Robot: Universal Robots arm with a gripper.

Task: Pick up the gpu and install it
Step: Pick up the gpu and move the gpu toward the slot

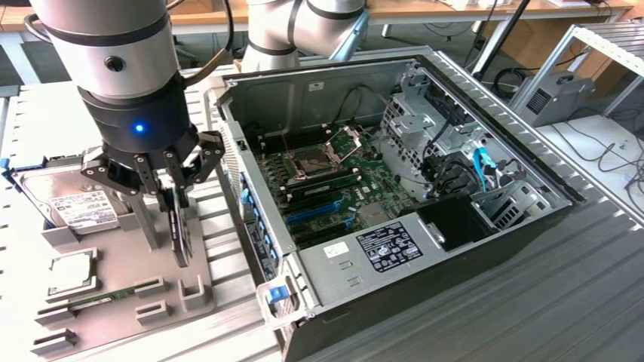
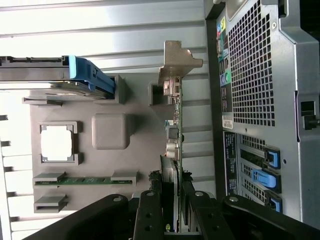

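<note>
The arm [image 1: 121, 68] stands over the grey fixture [image 1: 121, 260] on the exterior view's left, beside the open computer case [image 1: 458, 275].

1. Fingers. The fingers [image 1: 163, 185] are partly closed, one on each face of the gpu [image 1: 182, 234], and grip its upper part. In the wrist view the fingers [image 2: 148, 215] flank the card's thin edge with no gap that we can see.

2. Gpu. The gpu [image 2: 178, 115] stands upright on its long edge at the side of the fixture [image 2: 135, 130] nearest the case [image 2: 270, 75]. Its pale metal bracket [image 2: 177, 60] points away from the fingers. We cannot tell whether its lower edge is seated in the fixture or clear of it.

3. Fixture contents. We find a hard drive [image 1: 75, 200] with a blue rail [image 2: 90, 75], a square processor [image 1: 69, 273] in its pocket, and a narrow green memory stick [image 1: 105, 296] in its slot. All three lie apart from the gpu.

4. Case. The case lies on its side on the ribbed metal surface [image 1: 544, 317] with the motherboard [image 1: 372, 188] exposed. Blue expansion slots [image 1: 312, 213] run near the edge closest to the fixture, and the power supply [image 1: 387, 253] sits alongside them.
</note>
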